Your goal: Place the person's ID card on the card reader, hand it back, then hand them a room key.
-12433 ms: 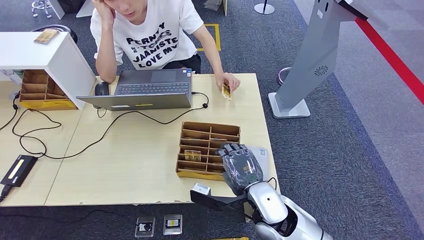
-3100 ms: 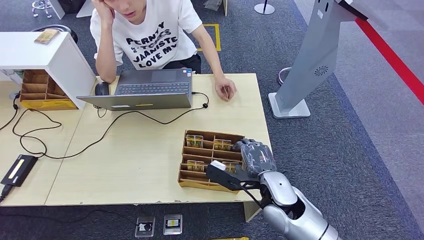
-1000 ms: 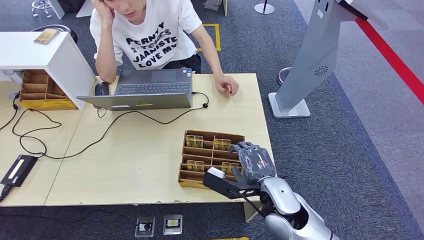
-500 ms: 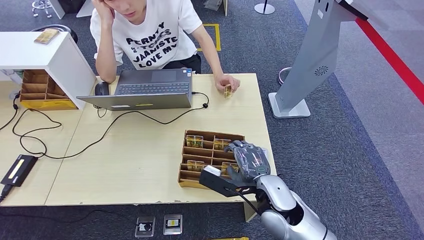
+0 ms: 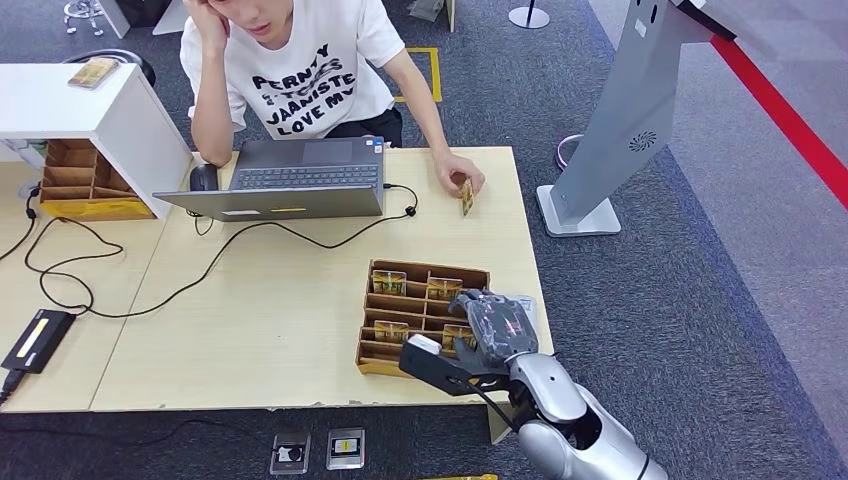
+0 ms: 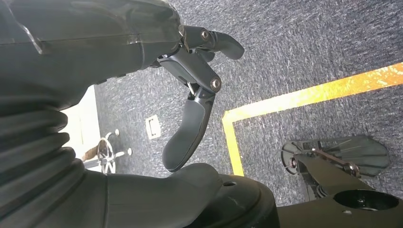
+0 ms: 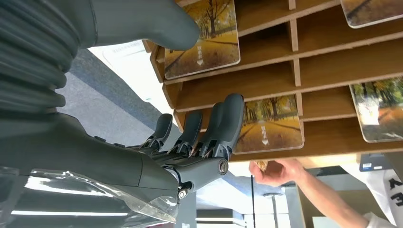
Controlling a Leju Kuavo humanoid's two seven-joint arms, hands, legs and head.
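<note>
On the table (image 5: 280, 310), the card rack (image 5: 400, 305) lies nearer than the laptop (image 5: 290, 178), with the right hand (image 5: 492, 328) over its right end.

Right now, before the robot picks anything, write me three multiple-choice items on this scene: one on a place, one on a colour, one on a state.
1. Where is the card nearest the laptop?
A. In the person's hand, at the table's far edge
B. On the floor
C. On the laptop's keyboard

2. What colour is the floor stripe at the far right?
A. Green
B. Red
C. White

3. What is the right hand doing?
A. Gripping the laptop
B. Holding a cup
C. Holding nothing, fingers apart over the wooden tray

Answers:
1 A: the person's fingers pinch it just right of the laptop.
2 B: the head view shows a red band across the grey carpet.
3 C: the right wrist view shows its fingers spread above the tray's compartments with nothing between them.
</note>
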